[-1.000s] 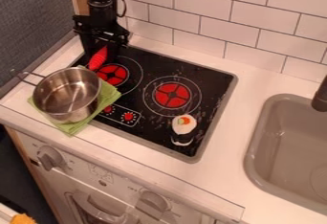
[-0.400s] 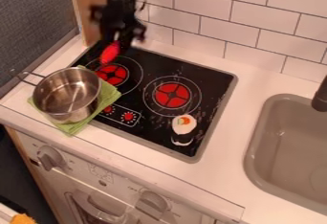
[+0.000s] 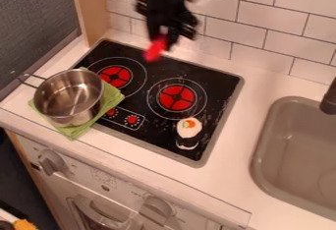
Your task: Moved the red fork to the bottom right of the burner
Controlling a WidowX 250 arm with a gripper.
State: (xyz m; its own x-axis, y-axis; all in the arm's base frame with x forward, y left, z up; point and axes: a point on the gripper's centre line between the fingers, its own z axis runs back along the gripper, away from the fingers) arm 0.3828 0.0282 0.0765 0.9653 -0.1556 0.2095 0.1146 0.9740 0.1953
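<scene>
The red fork (image 3: 155, 49), blurred to a smooth, tapered shape, hangs over the rear edge of the glossy black stovetop (image 3: 154, 136), at 12 o'clock from its middle. The black gripper (image 3: 164, 37) has its upper end pinched. Around that same middle, the left burner (image 3: 115, 76) sits at 10 o'clock and the right burner (image 3: 177, 98) at 3, both segmented red discs inside thin pale rings. A rounded white piece (image 3: 188, 128), topped with orange and green, stands at 5 o'clock. At 9 o'clock, a shiny round metal pot (image 3: 70, 98), its looped wire handle pointing to 10, rests on a folded green cloth (image 3: 113, 98), partly over the white counter (image 3: 248, 92). The smooth, round-cornered taupe sink (image 3: 266, 140) lies at 4; glossy white rectangular tiles (image 3: 265, 14) rise from 12 to 2.
</scene>
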